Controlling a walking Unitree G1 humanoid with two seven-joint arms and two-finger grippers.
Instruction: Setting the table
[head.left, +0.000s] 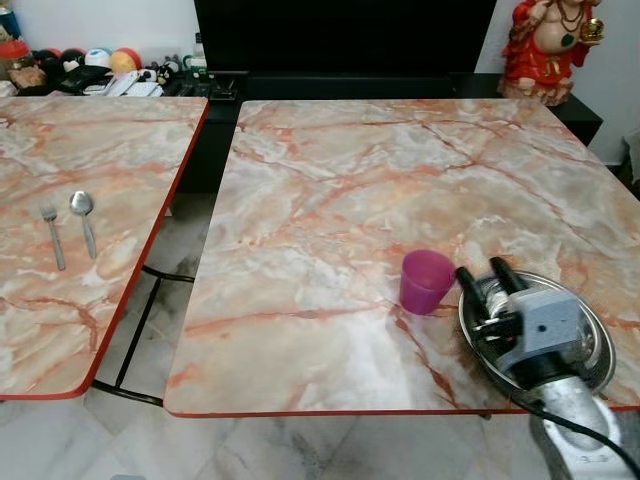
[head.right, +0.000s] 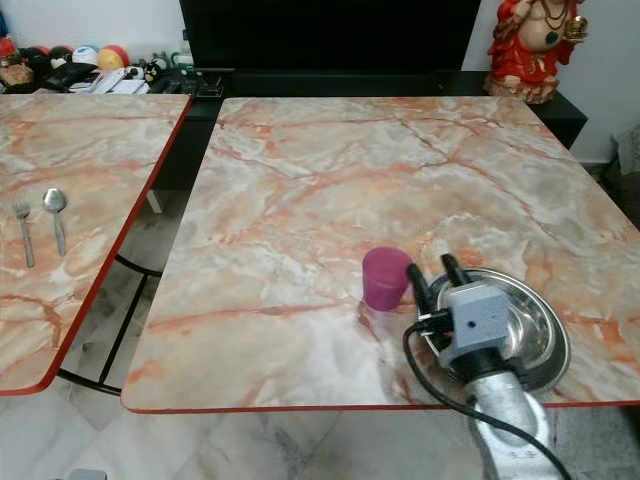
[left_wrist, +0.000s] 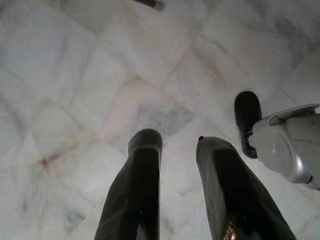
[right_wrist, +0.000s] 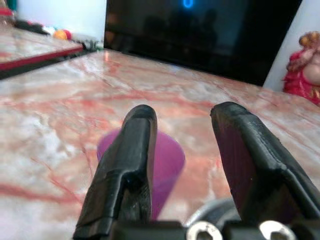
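While the right tool (head.left: 483, 273) hovers spread over the steel plate (head.left: 590, 330), the purple cup (head.left: 425, 282) stands just beside it.

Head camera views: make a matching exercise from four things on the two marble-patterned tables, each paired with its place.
Things:
1. purple plastic cup
2. round steel plate
3. metal fork
4. red seated figurine

Places:
A. left table, beside the metal spoon
B. beyond the right table's far right corner
C. right table's near right corner, under the right gripper
D. upright, just left of the plate

Pairs: 1-D, 2-C, 3-A, 4-B
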